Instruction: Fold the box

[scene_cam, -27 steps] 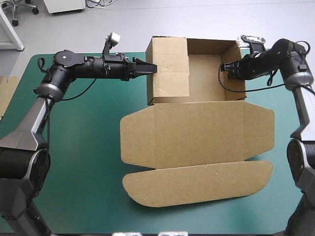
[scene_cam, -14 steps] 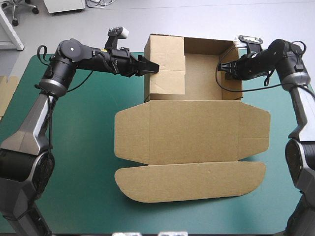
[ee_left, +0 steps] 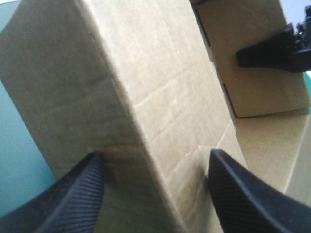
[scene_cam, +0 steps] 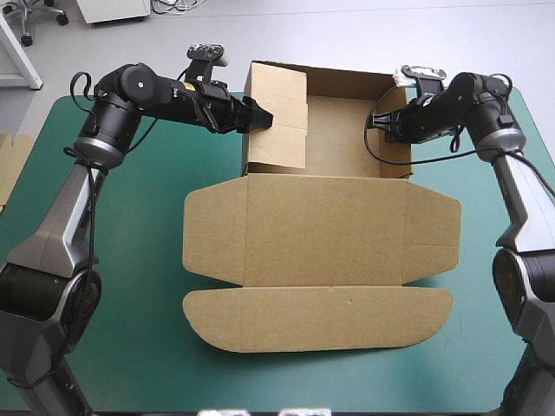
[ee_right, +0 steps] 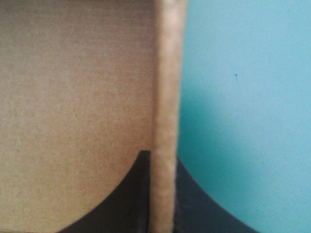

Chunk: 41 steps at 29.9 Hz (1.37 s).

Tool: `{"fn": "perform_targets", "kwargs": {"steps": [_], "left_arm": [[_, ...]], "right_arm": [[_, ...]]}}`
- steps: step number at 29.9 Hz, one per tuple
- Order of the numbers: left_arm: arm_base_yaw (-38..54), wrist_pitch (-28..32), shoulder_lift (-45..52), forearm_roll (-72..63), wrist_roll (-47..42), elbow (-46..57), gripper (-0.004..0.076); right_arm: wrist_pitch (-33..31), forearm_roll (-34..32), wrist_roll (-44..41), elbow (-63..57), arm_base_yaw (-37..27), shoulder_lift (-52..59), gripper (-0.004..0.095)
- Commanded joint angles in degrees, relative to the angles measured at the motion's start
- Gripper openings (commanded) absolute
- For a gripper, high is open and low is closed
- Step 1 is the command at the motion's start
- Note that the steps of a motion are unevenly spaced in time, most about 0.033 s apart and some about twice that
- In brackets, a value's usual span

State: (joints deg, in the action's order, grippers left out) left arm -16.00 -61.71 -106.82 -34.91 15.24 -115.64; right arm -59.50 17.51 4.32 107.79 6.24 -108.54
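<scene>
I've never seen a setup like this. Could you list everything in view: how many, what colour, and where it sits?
box: one, brown, middle of the table; far part raised into an open tray, lid flat toward the near edge.
table cover: one, teal-green, under the box.
spare board: one edge showing, brown, at the table's left edge.
left gripper: one, black, open, astride the tray's left wall.
right gripper: one, black, shut on the tray's right wall.

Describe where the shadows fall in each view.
High view: the box throws a thin shadow on the table along its near edge. Left wrist view: the box's outer wall looks darker than its top face. Right wrist view: a soft shadow lies on the table beside the wall.
</scene>
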Motion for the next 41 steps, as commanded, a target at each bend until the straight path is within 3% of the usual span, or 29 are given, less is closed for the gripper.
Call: {"fn": "perform_targets", "kwargs": {"steps": [1, 10, 17, 26, 41], "left_arm": [[-1.7, 2.1, 2.3, 2.9, -2.9, -2.0, 0.044], [-4.2, 0.7, 1.2, 14.3, -8.3, -3.6, 0.0405], [-5.4, -5.9, -2.6, 22.9, -11.8, -10.3, 0.0398], [-7.1, -11.8, -7.2, 33.8, -15.7, -15.4, 0.0398], [-7.1, -12.2, -7.3, 36.6, -16.5, -10.8, 0.0365]], "right_arm": [[1.5, 1.4, -0.7, 4.1, 1.5, 3.4, 0.0002], [-3.2, -1.5, -2.8, 8.8, 1.7, 2.7, 0.0002], [-3.9, -0.8, -3.5, 8.9, 1.7, 2.4, 0.0002], [-5.4, -8.6, -5.1, 9.7, 7.1, -0.1, 0.0001], [-5.8, -8.9, -9.4, 13.0, 7.3, -2.8, 0.0002]]}}
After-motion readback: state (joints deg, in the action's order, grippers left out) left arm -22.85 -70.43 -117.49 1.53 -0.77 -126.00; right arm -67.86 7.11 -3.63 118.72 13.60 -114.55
